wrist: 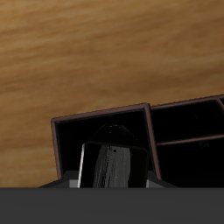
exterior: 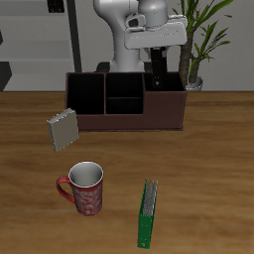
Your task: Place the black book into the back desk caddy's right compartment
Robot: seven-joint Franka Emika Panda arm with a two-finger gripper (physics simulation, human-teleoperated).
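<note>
Exterior view shows the gripper hanging over the back desk caddy, which stands far back on the wooden worktop. Its jaws are clamped on the black book, held upright, with the book's lower end dipping into the right compartment, the widest section of the caddy; whether the book touches the compartment floor cannot be told. Nearer the front edge, a grey book stands tilted just beside the caddy's other end, a red patterned mug sits well forward of it, and a thin green book lies close to the front edge. Wrist view looks down along the black book, its glossy face filling the open brown-walled compartment, with divided cells alongside.
</note>
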